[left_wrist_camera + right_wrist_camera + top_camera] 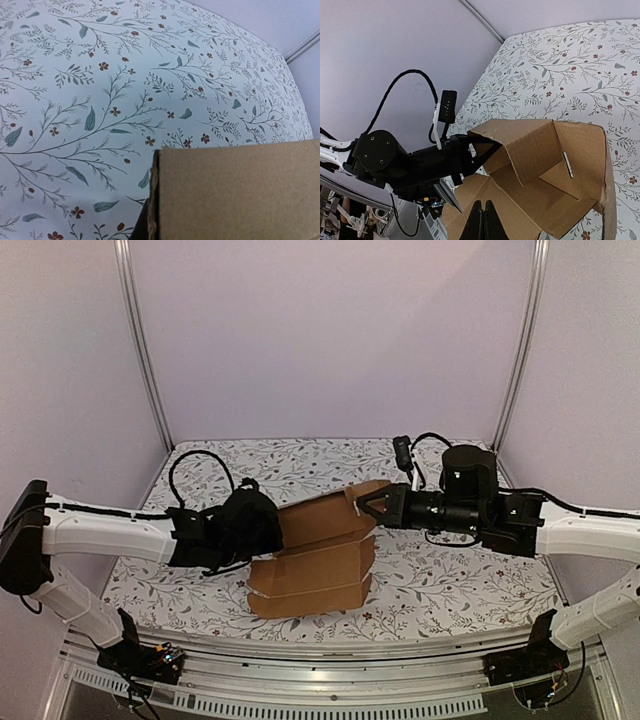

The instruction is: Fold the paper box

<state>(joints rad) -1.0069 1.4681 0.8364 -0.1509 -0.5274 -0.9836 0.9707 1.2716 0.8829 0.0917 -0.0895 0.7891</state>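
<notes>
So, your box (315,562) sits half folded in the middle of the flowery table (450,575). Its lower panels lie on the cloth and its top flaps are lifted between the two arms. Your left gripper (485,148) is pinched tight on the edge of a raised flap on the box's left side. Your right gripper (481,207) has its fingers pressed together with nothing between them, tips right at the cardboard; can't tell if they touch.

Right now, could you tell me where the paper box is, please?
In the top view, the paper box lies partly folded on the table, between the left end effector and the right end effector.
</notes>
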